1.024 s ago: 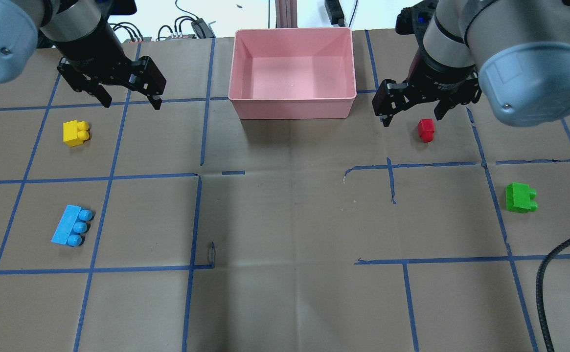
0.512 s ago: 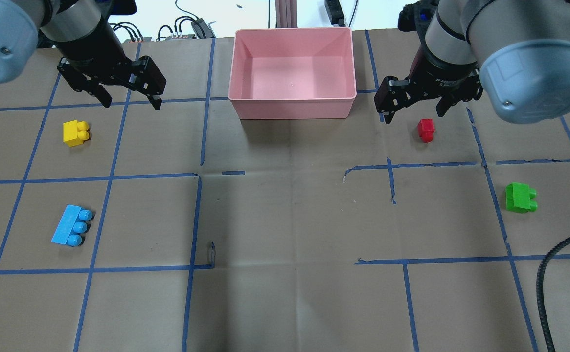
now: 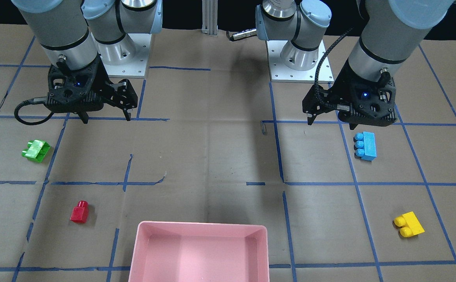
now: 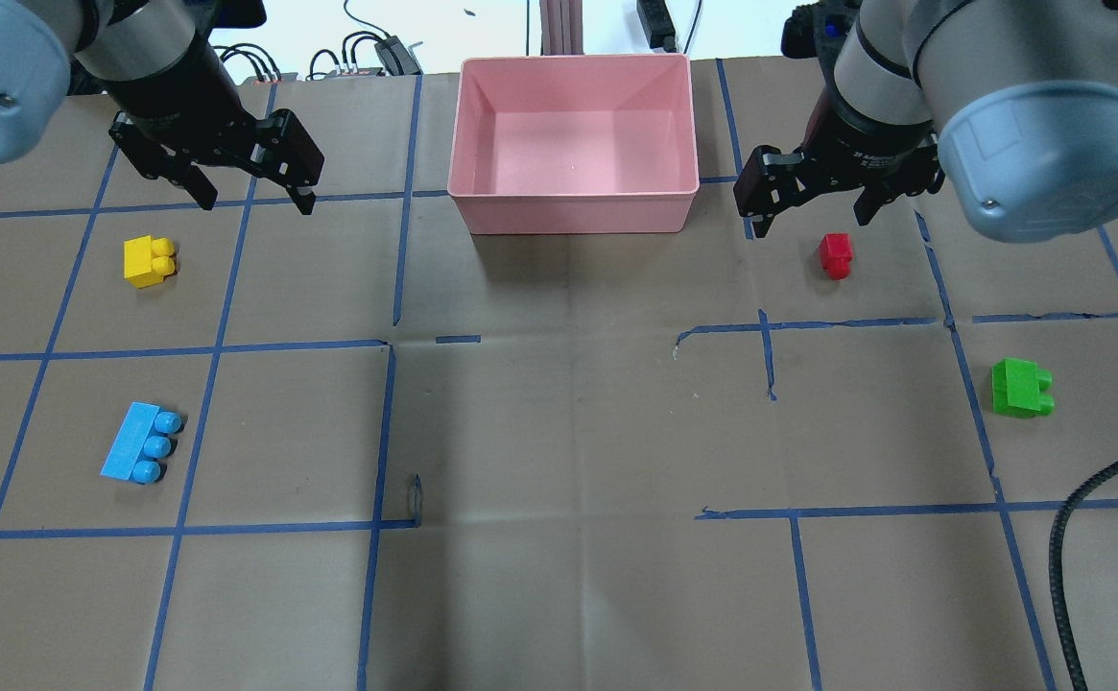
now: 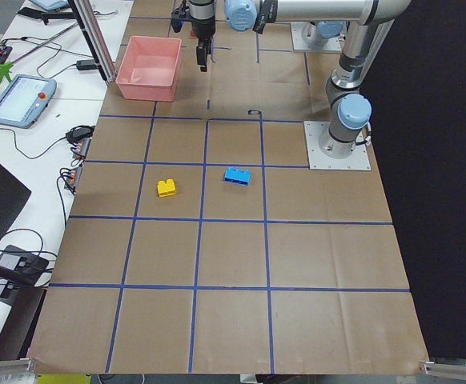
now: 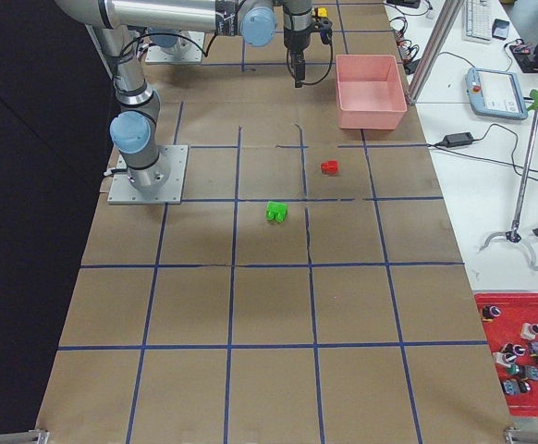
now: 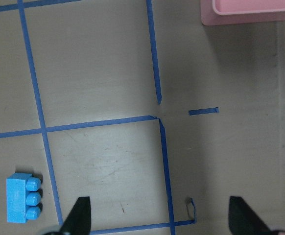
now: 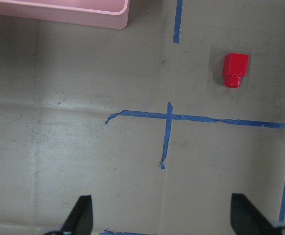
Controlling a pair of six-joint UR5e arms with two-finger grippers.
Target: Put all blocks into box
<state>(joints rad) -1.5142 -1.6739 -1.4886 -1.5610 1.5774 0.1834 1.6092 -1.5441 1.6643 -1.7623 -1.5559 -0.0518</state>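
- Right gripper [image 4: 808,223]: fingers spread wide with nothing between them. It hangs well above the table, near the small red one-stud plastic brick [image 4: 836,254].
- In its wrist view that brick sits up and to the right, outside the gap between the fingertips [image 8: 243,215].
- Left gripper [image 4: 257,203]: also spread and empty. It hangs high, near the yellow two-stud plastic brick [image 4: 149,260].
- Shallow pink plastic box [image 4: 573,213]: it stands between the two grippers at the far middle of the brown paper-covered table [image 4: 568,432]. No brick is in it.
- The light blue three-stud brick [image 4: 141,443] and the translucent green two-stud brick [image 4: 1022,388] lie on their sides, well apart from the box.
- Judgement: the step in hand is the right arm's approach to the red brick.
- I would first centre over the brick by the wrist view, then descend straight.
- The red brick lies on its side, stud toward the robot. The finger line runs across its flat faces, so I expect little wrist turn is needed.
- I would grip low on the body, never on the stud, because so small a piece may pivot or slip out.
- I would then lift clear of the box wall before crossing and release low inside.
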